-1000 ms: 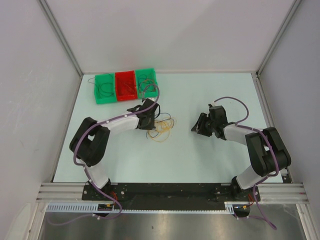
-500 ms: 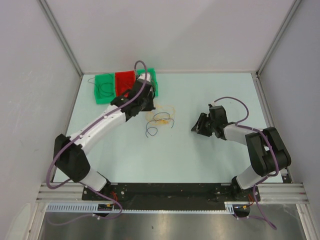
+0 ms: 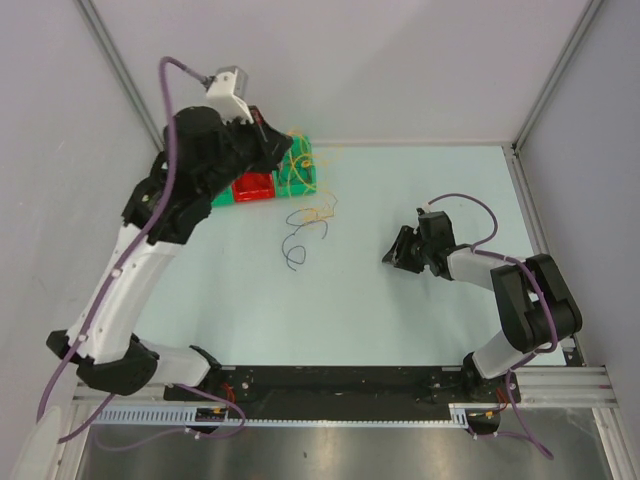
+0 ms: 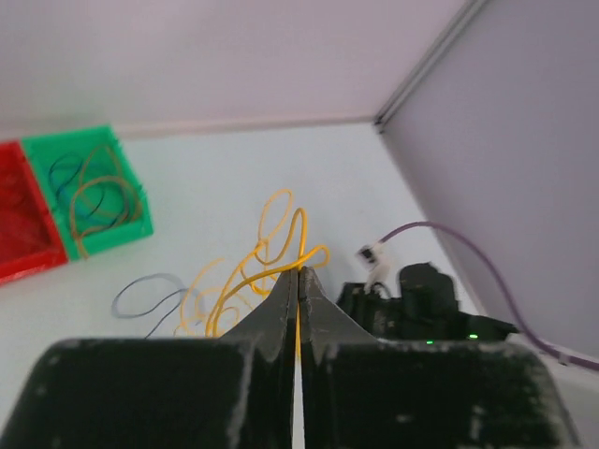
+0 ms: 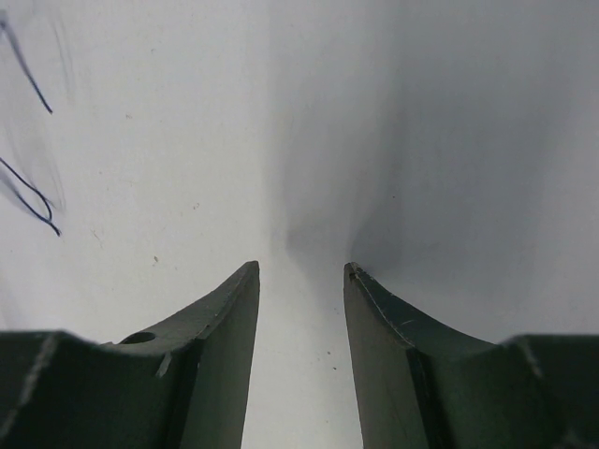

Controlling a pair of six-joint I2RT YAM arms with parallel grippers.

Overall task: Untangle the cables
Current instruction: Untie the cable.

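1. Your left claw (image 4: 298, 273) is pressed fully closed, with a yellow cable (image 4: 301, 221) pinched between its tips. The loops of that cable dangle free beyond the fingers.
2. One second ago this claw sat low in the middle of the table (image 3: 400, 330), buried in the tangle. Since then the left arm has swung up and back, and it now stands high over the green bin (image 3: 300, 170) and the red bin (image 3: 253, 187).
3. The yellow strands have risen with it. They trail from the claw across the green bin down toward the table.
4. The dark blue cables (image 3: 293, 250) did not follow. They lie on the table near centre, thinner and more spread than the earlier knot.
5. Judgement: the lift has pulled yellow largely apart from blue. Whether the lowest yellow loop is snagged on a dark one cannot be told.
6. Your right claw (image 5: 299, 271) is partly open, empty and low over bare table, unmoved throughout and well apart from the cables.
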